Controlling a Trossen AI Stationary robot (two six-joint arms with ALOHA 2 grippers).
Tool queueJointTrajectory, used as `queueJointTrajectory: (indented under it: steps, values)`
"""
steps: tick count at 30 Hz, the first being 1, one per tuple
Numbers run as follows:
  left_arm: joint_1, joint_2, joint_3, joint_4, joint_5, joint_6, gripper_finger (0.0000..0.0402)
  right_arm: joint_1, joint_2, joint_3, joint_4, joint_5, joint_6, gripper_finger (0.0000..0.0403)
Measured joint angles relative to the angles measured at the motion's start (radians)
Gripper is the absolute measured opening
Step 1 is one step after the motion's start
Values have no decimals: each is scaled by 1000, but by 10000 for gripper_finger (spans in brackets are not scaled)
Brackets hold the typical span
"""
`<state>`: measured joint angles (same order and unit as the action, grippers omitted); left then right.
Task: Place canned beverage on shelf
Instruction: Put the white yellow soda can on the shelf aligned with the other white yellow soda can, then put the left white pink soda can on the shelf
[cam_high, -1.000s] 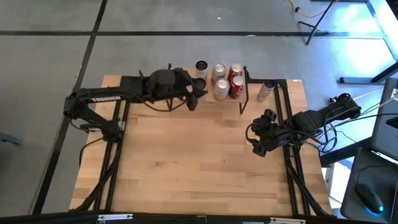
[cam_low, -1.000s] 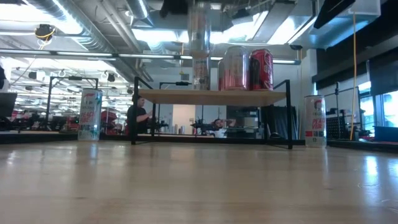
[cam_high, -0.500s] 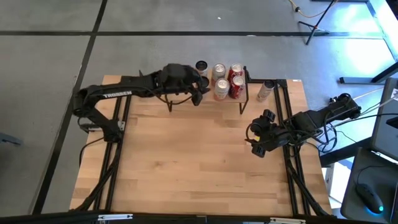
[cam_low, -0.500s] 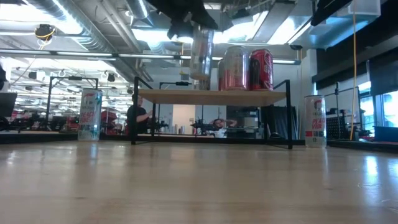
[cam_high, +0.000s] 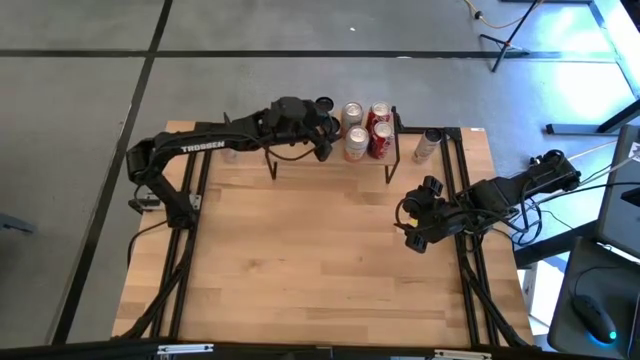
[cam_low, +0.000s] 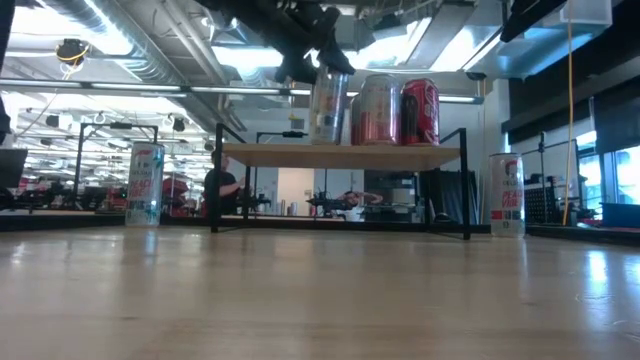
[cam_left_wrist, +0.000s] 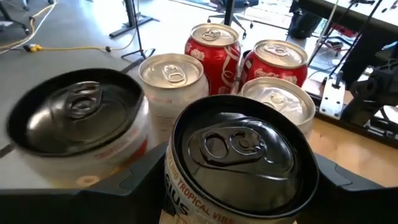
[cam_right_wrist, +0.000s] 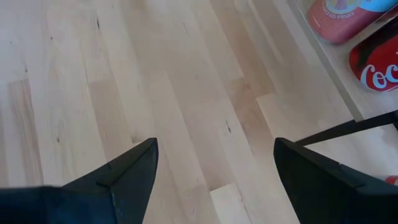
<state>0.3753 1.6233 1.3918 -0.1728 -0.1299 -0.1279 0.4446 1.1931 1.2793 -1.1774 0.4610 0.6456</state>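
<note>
A canned beverage (cam_left_wrist: 239, 163) is held between the fingers of the left claw (cam_high: 322, 135) just above the middle of the shelf (cam_low: 340, 153), tilted slightly, beside another dark-topped can (cam_left_wrist: 78, 127). Two silver cans (cam_high: 354, 130) and two red cans (cam_high: 379, 128) are seen on the shelf top. The right claw (cam_right_wrist: 214, 171) is held spread wide above the bare desk (cam_high: 320, 250), well apart from the shelf.

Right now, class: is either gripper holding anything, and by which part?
The left gripper grips a black-topped can by its sides, over the shelf. The right gripper, open, holds nothing.
</note>
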Motion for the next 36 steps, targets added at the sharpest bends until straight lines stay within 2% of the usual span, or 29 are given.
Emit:
queueJointTrajectory:
  steps: [7,22,30,36]
  values:
    - [11,13,0,8,20,-17,248,0,0,0,0,1,0,305]
    - [4,12,0,-2,17,-19,316,0,0,0,1,2,0,305]
    - [4,-56,0,-14,17,-18,321,0,0,0,2,3,0,305]
    - [1,-155,0,-36,17,-18,321,0,0,0,7,3,0,305]
